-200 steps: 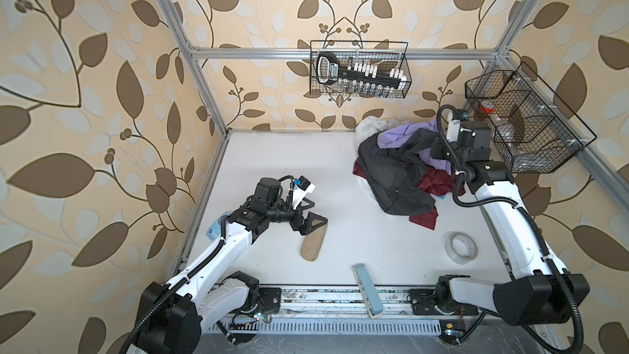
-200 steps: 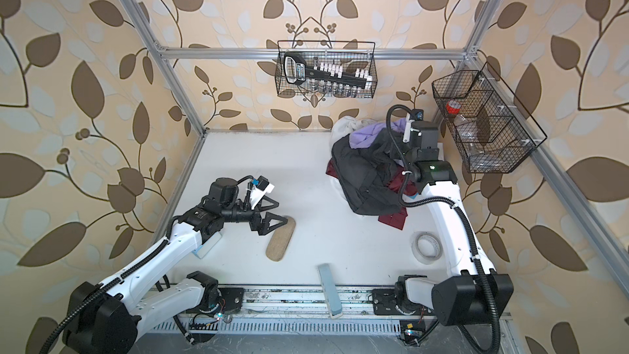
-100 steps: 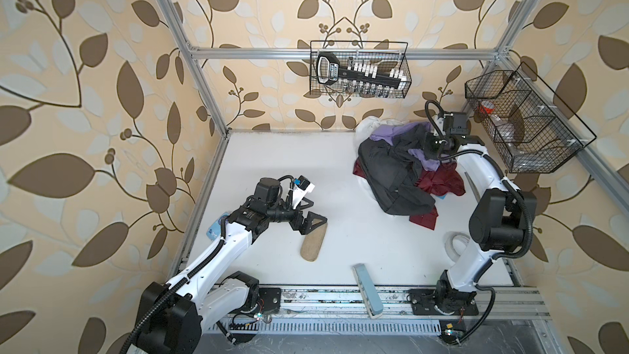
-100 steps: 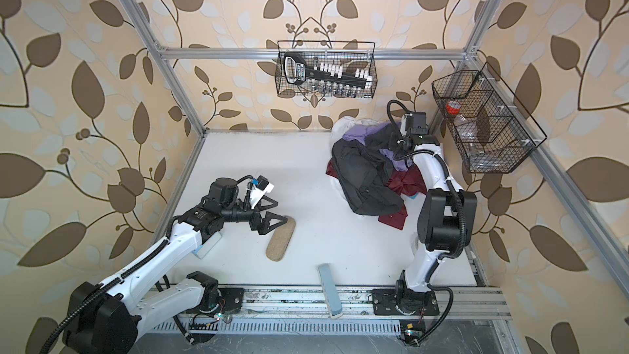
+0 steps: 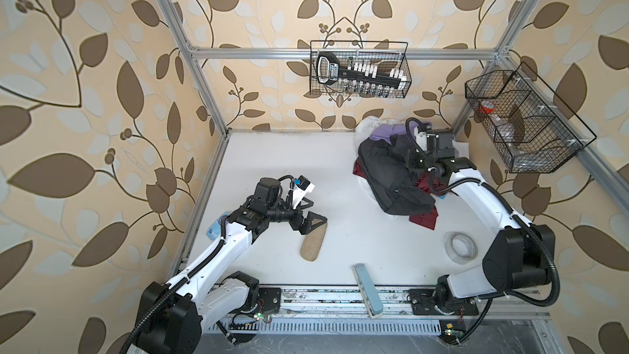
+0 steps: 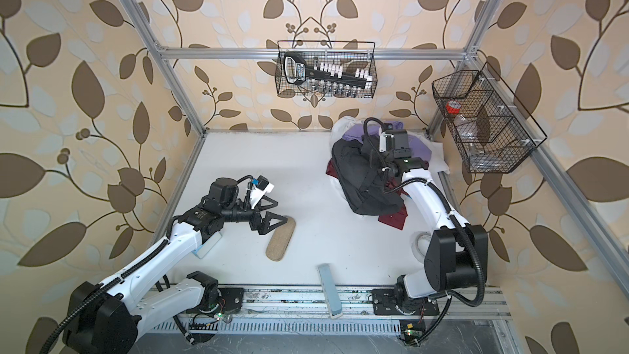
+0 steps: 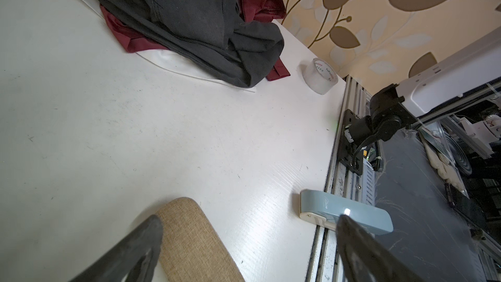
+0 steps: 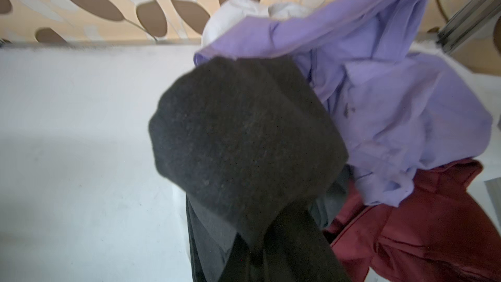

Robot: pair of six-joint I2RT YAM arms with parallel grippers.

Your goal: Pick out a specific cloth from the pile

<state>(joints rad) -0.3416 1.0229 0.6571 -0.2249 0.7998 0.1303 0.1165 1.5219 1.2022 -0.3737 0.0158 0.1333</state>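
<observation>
The pile of lilac, maroon, white and black garments lies at the table's far right corner in both top views. The cloth is the big charcoal-black garment draped over the pile's near side; the left wrist view shows it too. My right gripper hangs over the pile's top, shut on a bunch of the cloth, which rises in front of its camera and hides the fingertips. My left gripper stands open at the tan case's far end, holding nothing.
A tape roll lies near the right arm's base. A blue-grey oblong case overhangs the front edge. Wire baskets hang on the back wall and right wall. A blue-white object lies under the left arm.
The right arm has changed posture, its elbow folding up and then swinging back out; its gripper has shifted slightly left over the pile. The left arm has not moved.
</observation>
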